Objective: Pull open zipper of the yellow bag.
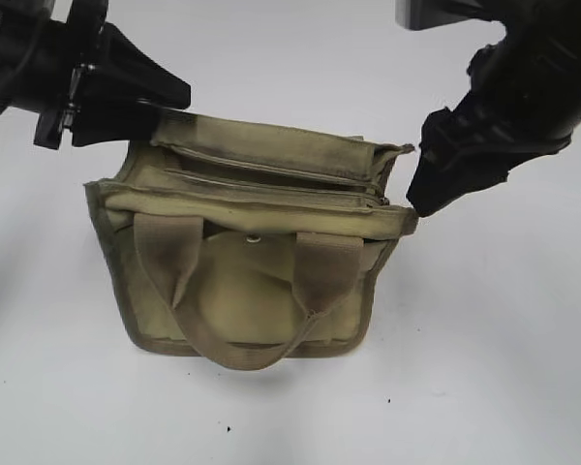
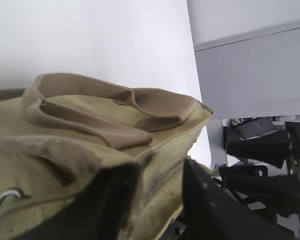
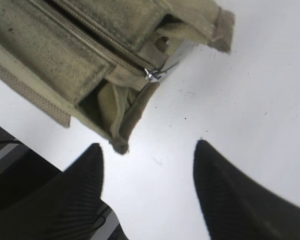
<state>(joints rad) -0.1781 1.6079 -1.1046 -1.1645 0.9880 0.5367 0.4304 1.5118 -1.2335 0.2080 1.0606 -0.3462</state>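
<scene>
The yellow bag [image 1: 252, 300] stands on the white table with one webbing handle toward the camera. My left gripper [image 1: 174, 102] is at its top left corner. In the left wrist view the bag's [image 2: 90, 130] end fabric lies between the fingers of that gripper [image 2: 157, 170], which stand apart. My right gripper [image 1: 418, 194] hangs by the top right corner. It [image 3: 149, 145] is open over bare table, just off the bag's [image 3: 65, 50] corner. The zipper [image 3: 100, 40] runs along the top, and its silver pull [image 3: 152, 74] sits at the end near the right gripper.
The white table [image 1: 504, 378] surrounds the bag. A round snap [image 1: 254, 237] sits on the front flap. A silver metal ring [image 2: 0, 205] shows on the bag near the left gripper. A grey panel [image 2: 250, 75] and dark robot parts [image 2: 260, 165] lie beyond the table edge.
</scene>
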